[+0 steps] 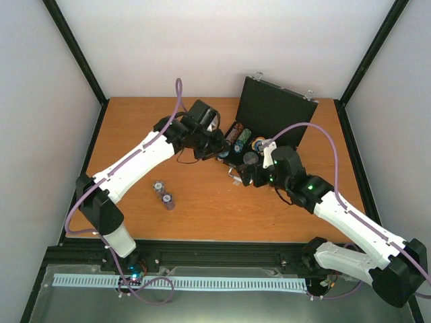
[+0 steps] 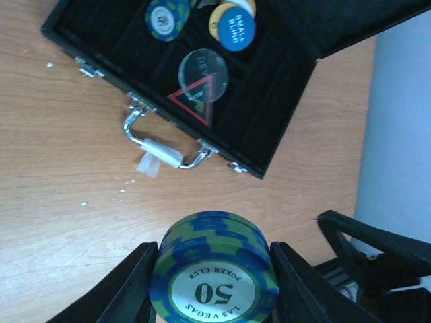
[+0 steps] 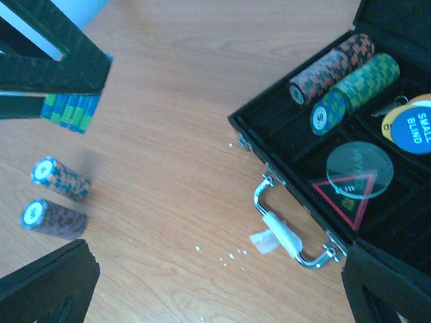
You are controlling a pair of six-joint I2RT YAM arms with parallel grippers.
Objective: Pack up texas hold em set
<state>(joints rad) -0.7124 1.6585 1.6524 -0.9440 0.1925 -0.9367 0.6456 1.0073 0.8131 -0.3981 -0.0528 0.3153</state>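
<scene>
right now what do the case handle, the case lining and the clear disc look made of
Handle: looks like polished metal, silver and glinting, with whitish tape round its middle.
Lining: black and matte, probably felt or flocked foam; no shine anywhere.
Clear disc: transparent, likely acrylic, since the red triangle shows through it; glass can't be excluded.

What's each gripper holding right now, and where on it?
Left gripper clamps the blue-green chip stack across its curved sides. Right gripper is open, holding nothing.
</scene>
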